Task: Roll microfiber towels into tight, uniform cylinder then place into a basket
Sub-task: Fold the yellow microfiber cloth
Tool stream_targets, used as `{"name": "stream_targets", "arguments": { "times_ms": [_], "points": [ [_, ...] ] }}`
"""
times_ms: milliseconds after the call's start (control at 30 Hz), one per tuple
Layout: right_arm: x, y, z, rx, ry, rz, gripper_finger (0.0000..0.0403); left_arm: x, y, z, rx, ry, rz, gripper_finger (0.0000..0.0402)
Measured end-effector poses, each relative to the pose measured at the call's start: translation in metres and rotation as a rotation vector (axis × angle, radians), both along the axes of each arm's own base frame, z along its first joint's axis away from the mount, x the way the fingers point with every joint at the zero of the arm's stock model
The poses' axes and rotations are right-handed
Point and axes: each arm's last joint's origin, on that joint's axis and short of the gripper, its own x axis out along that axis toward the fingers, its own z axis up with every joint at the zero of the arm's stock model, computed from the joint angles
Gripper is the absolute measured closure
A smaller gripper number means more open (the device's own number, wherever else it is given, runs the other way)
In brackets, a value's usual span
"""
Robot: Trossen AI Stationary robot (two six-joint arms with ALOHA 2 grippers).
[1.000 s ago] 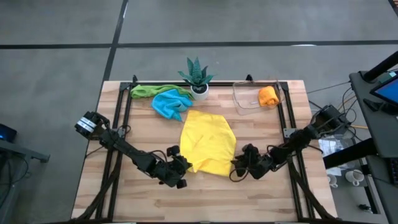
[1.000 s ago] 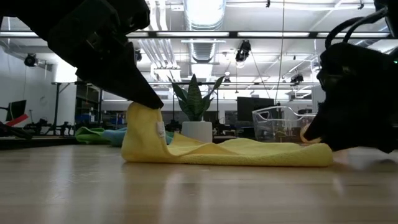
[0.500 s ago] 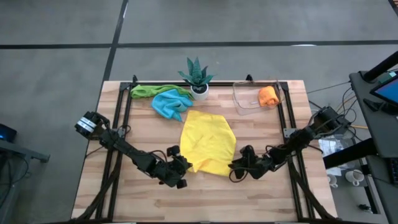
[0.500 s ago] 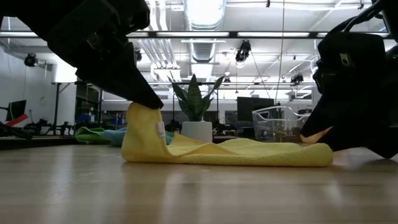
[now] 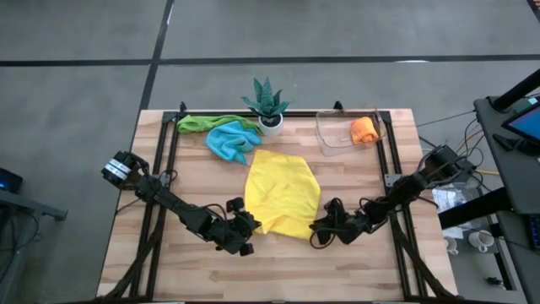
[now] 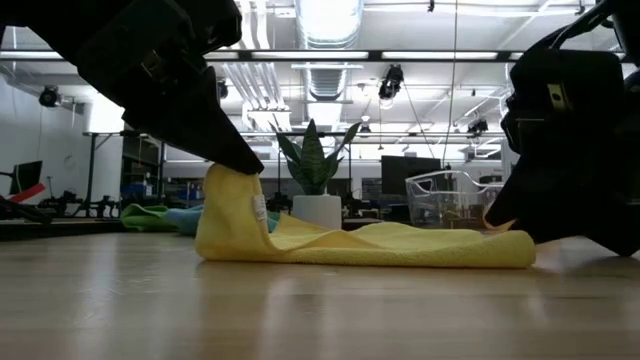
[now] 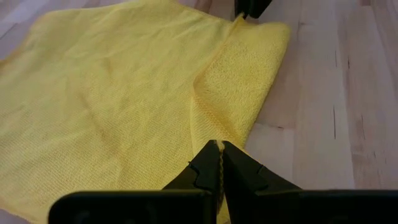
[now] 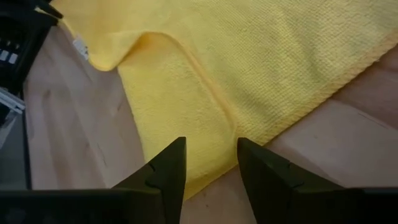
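The yellow square microfiber towel point(image 5: 282, 194) lies spread mid-bench on the pale wooden-plank bench point(image 5: 202, 270), its near edge folded over. The left gripper point(image 5: 251, 226) has its jaws closed on the towel's near left corner, lifting it. The right gripper point(image 5: 316, 228) is at the near right corner, jaws apart astride the folded edge. The clear plastic rectangular basket point(image 5: 336, 143) at the far right holds an orange rolled towel point(image 5: 364, 130).
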Motion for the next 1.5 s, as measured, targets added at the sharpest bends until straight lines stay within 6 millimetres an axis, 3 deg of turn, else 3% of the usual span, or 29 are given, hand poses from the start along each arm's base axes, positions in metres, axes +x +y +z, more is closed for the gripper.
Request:
{"name": "stream_targets", "arguments": {
  "times_ms": [400, 733, 867, 1100, 1267, 1500],
  "points": [
    [0.005, -0.001, -0.003, -0.015, 0.012, -0.013, 0.0282, 0.000, 0.000, 0.000, 0.001, 0.001, 0.000, 0.0402],
    [0.006, -0.001, -0.003, -0.045, 0.022, 0.008, 0.0385, 0.000, 0.000, 0.000, -0.001, -0.001, 0.000, 0.0402],
    [0.004, -0.003, -0.002, -0.110, 0.033, 0.039, 0.0393, -0.003, 0.001, 0.009, -0.012, -0.021, 0.000, 0.0402],
    [-0.006, -0.009, 0.020, -0.289, 0.065, 0.161, 0.0394, -0.015, 0.011, 0.039, 0.023, -0.131, 0.091, 0.0402],
    [-0.018, -0.010, 0.044, -0.412, 0.036, 0.293, 0.0394, -0.018, 0.015, 0.044, 0.062, -0.183, 0.168, 0.0402],
    [-0.032, -0.008, 0.076, -0.506, -0.082, 0.426, 0.0395, -0.020, 0.009, 0.049, -0.027, -0.247, 0.194, 0.0402]
  ]
}}
